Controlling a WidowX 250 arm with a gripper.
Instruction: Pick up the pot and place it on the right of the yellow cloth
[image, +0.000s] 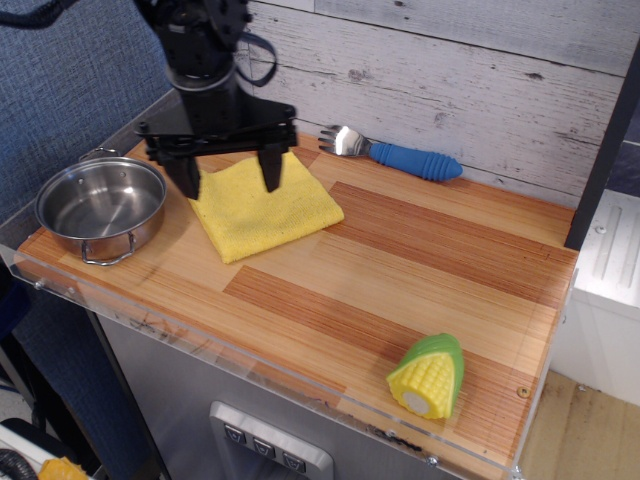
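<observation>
Pot (100, 205) sits left of the spread, empty gripper (228, 178), which hovers over the yellow cloth (268, 205).

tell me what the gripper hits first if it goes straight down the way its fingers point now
Most likely the yellow cloth: the open gripper points downward, its fingers astride the cloth's left part. Depth is unclear from this single view, so its left finger may meet the wooden tabletop between cloth and pot instead.
</observation>
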